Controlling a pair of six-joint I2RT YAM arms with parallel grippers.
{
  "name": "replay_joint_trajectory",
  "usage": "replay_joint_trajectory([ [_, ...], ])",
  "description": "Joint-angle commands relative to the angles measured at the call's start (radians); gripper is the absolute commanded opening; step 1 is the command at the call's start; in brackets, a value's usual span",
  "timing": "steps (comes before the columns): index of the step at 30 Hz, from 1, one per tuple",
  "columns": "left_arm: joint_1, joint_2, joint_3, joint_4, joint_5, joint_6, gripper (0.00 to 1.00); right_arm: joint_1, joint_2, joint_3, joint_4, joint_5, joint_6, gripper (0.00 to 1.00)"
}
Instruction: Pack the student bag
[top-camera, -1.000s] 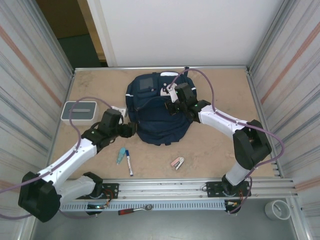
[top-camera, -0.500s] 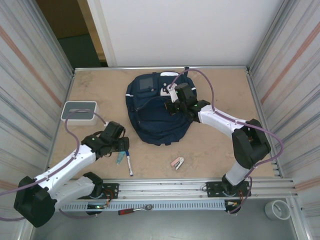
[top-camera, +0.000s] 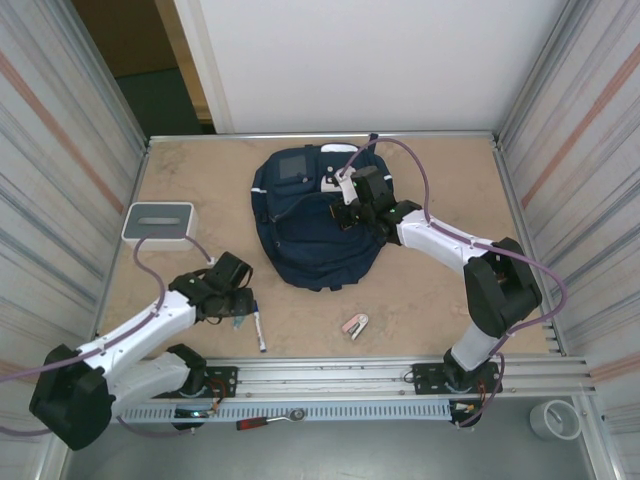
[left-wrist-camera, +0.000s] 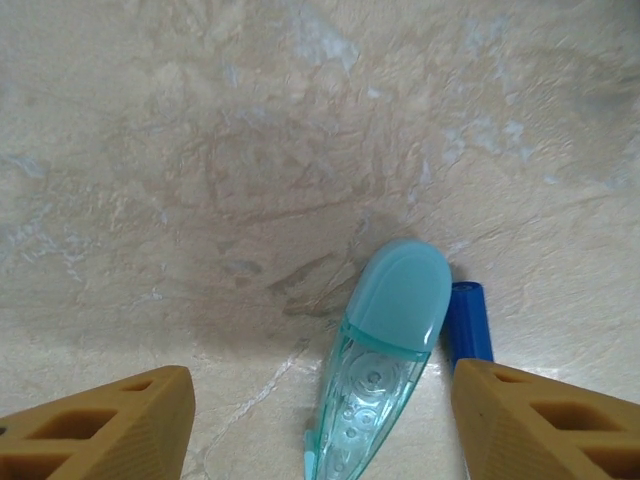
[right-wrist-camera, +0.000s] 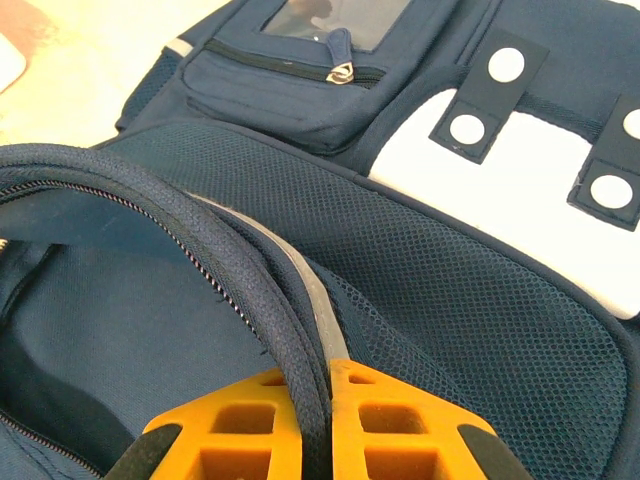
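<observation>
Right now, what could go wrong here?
1. The open left gripper brackets the teal translucent plastic tape dispenser, but one finger sits by the blue marker cap beside it; closing might catch both.
2. The right gripper pinches the zipper rim of the navy fabric backpack; it could slip, closing the opening.

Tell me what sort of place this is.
Probably a robot test cell: a table fenced by ribbed panel walls, a left arm and right arm mounted on an aluminium rail, the student bag laid out near a marker.

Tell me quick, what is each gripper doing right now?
Left gripper: open, over the teal tape dispenser.
Right gripper: closed on the student bag's opening edge.
</observation>
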Motion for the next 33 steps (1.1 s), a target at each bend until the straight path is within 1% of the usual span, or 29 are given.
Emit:
replay_joint_trajectory([
  [1, -0.008, 0.021, 0.004, 0.009, 0.024, -0.006, 0.65, -0.011, 0.004, -0.021, 0.032, -0.014, 0.043, 0.0],
  [5, -0.008, 0.022, -0.004, 0.021, 0.043, -0.007, 0.65, -0.013, -0.002, -0.024, 0.03, -0.013, 0.043, 0.0],
  [10, -0.008, 0.029, -0.026, 0.051, 0.067, -0.006, 0.68, -0.014, -0.003, -0.027, 0.032, -0.014, 0.045, 0.0],
  [13, -0.008, 0.039, -0.029, 0.052, 0.077, -0.012, 0.67, -0.015, -0.006, -0.03, 0.032, -0.011, 0.045, 0.0],
  [15, -0.008, 0.041, -0.034, 0.053, 0.06, -0.02, 0.63, -0.016, -0.007, -0.029, 0.03, -0.012, 0.045, 0.0],
  [20, -0.008, 0.052, -0.047, 0.071, 0.056, -0.026, 0.57, -0.017, -0.012, -0.035, 0.032, -0.011, 0.045, 0.0],
  [27, -0.007, 0.095, -0.057, 0.105, 0.056, -0.02, 0.53, -0.015, -0.002, -0.031, 0.034, -0.021, 0.049, 0.0],
  [31, -0.004, 0.113, -0.055, 0.129, 0.052, -0.015, 0.49, -0.013, 0.002, -0.03, 0.034, -0.024, 0.051, 0.0],
  [33, 0.01, 0.127, -0.06, 0.152, 0.064, -0.006, 0.45, -0.013, 0.005, -0.028, 0.031, -0.02, 0.049, 0.0],
])
